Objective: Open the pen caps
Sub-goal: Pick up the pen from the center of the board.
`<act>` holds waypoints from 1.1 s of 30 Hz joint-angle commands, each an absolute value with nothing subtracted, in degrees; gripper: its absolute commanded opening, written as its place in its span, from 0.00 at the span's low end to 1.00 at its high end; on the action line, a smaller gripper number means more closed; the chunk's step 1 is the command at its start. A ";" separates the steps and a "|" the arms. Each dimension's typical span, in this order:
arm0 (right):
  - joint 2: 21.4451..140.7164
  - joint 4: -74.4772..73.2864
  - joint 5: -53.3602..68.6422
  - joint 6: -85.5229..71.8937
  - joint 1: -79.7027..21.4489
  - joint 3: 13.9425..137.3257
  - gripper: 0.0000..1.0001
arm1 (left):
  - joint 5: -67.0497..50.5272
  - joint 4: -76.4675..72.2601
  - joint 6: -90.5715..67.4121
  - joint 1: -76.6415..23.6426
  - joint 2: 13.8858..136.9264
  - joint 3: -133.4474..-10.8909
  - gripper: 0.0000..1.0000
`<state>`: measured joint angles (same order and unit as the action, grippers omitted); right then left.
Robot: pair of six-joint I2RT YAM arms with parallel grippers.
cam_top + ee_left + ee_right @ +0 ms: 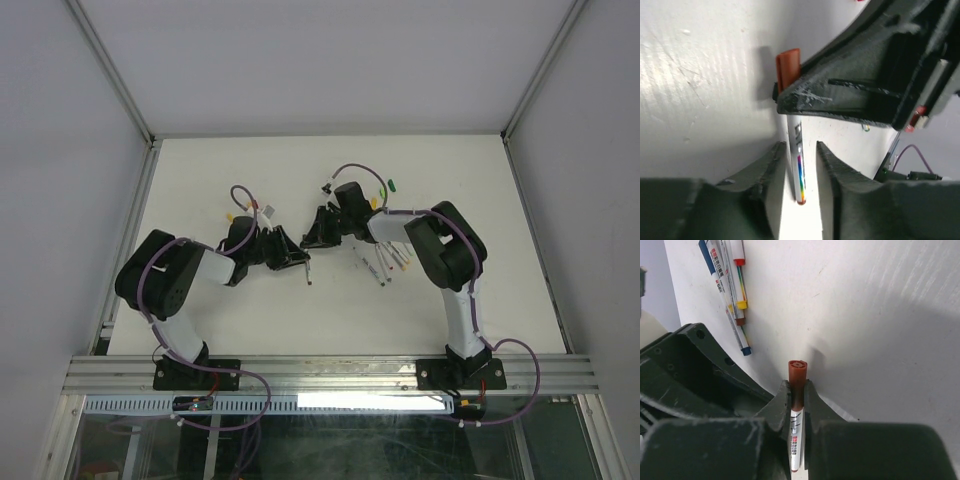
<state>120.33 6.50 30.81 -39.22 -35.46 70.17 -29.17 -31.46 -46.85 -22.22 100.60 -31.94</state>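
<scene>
Between the arms, the right gripper (797, 390) pinches a brown-red pen cap (797, 371), not yet off. The left gripper (799, 147) stands slightly spread around the white barrel (799, 172) (a gap shows beside it). The pen's long axis runs gripper to gripper, so the pull likely follows it.

Brightly, evenly lit, with glare streaks on the white bench (700, 75), a soft shadow beside the dark red pen cap (798, 371), and the right claw (797, 386) blurred.
</scene>
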 commanded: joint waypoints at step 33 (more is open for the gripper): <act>79.50 30.81 74.59 -30.59 -26.35 52.48 0.00 | -13.28 -83.74 -41.03 -48.69 63.93 -5.72 0.85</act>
<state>83.55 34.06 72.73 -37.36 -27.81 52.75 -18.26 -74.28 -44.95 -46.76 59.83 -5.63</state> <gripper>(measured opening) 0.061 0.849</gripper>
